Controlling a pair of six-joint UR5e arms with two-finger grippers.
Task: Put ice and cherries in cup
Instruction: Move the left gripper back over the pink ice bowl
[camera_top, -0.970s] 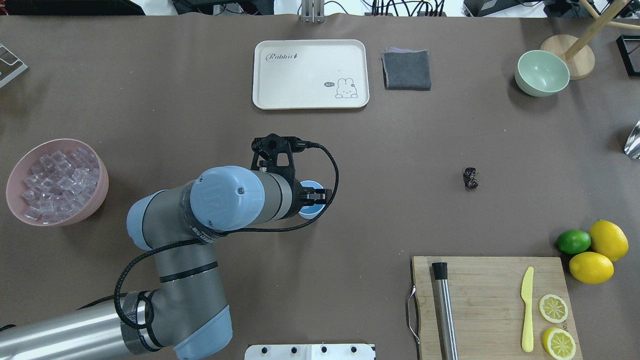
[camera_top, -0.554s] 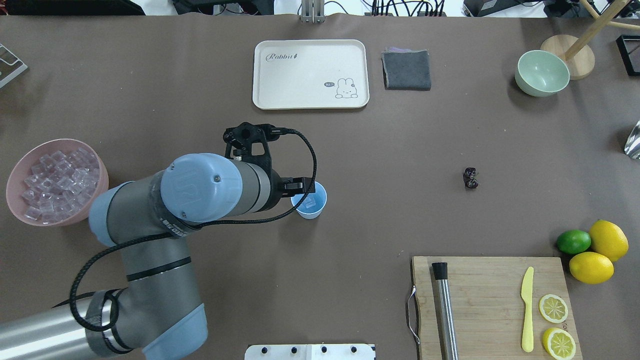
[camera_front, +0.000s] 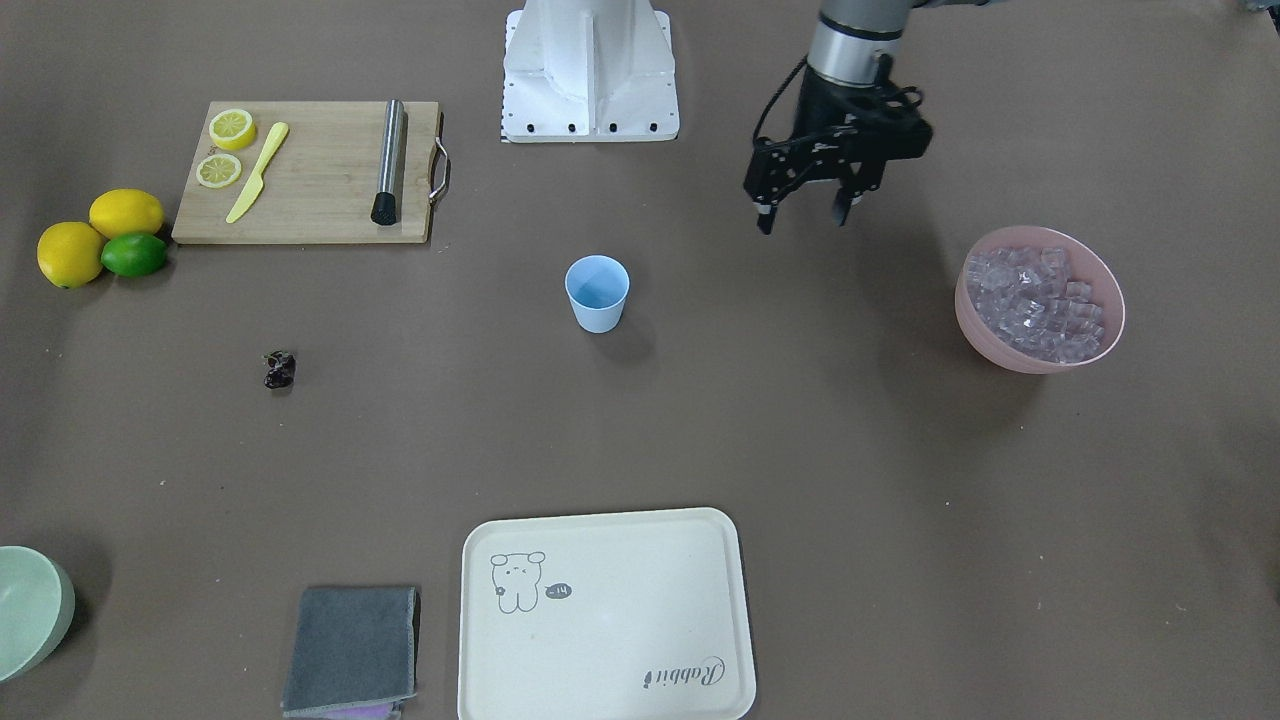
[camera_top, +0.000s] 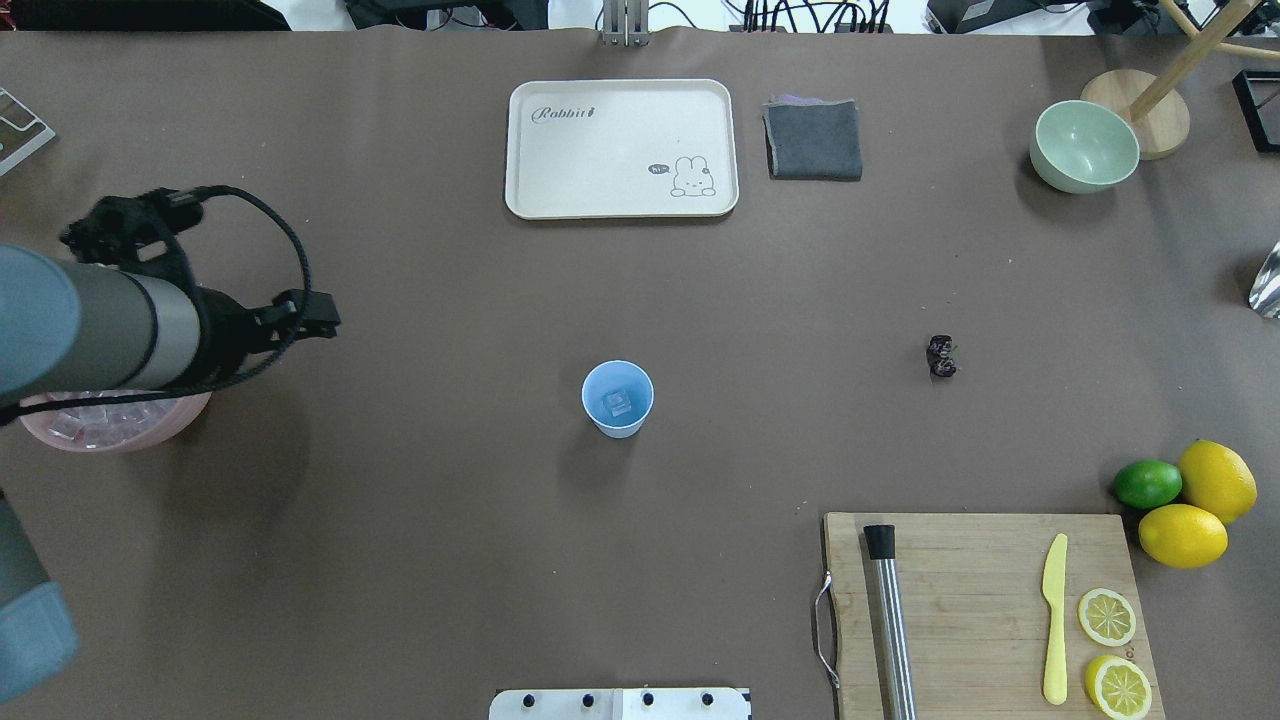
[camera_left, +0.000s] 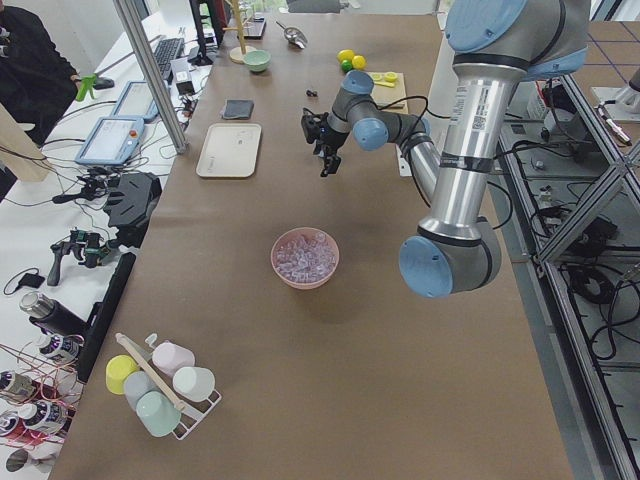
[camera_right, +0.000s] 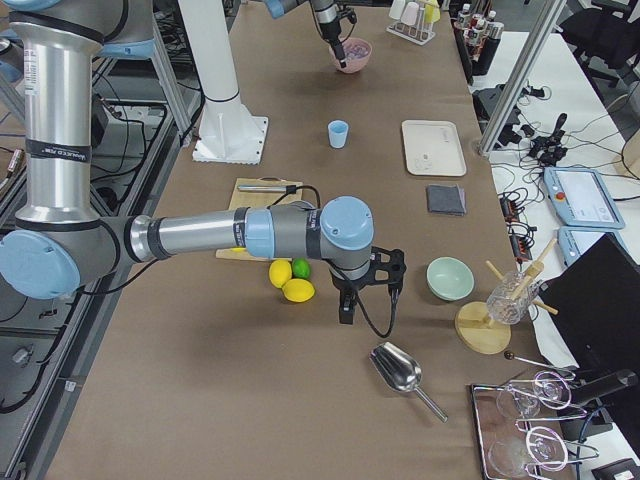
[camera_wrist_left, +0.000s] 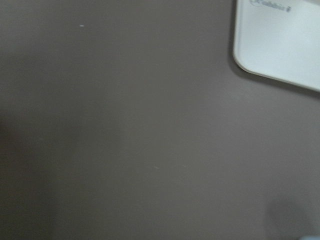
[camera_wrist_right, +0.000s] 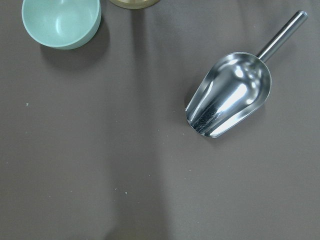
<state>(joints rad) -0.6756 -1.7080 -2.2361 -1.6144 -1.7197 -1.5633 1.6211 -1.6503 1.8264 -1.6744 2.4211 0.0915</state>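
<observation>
Near the pink bowl (camera_front: 1040, 356) of ice (camera_front: 1035, 298) the left gripper (camera_front: 800, 222) hung wide open and empty, the cup (camera_front: 597, 306) mid-table holding one cube (camera_top: 618, 403) and the cherries (camera_front: 279, 369) well off to its right, so a slick cube could squirt from the pinch and skid away.

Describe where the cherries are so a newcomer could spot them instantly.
Find the wooden cutting board on the robot's right. Beyond its far edge, alone on the table, sit the cherries. They are a tiny dark maroon clump, far smaller than the lemons.
</observation>
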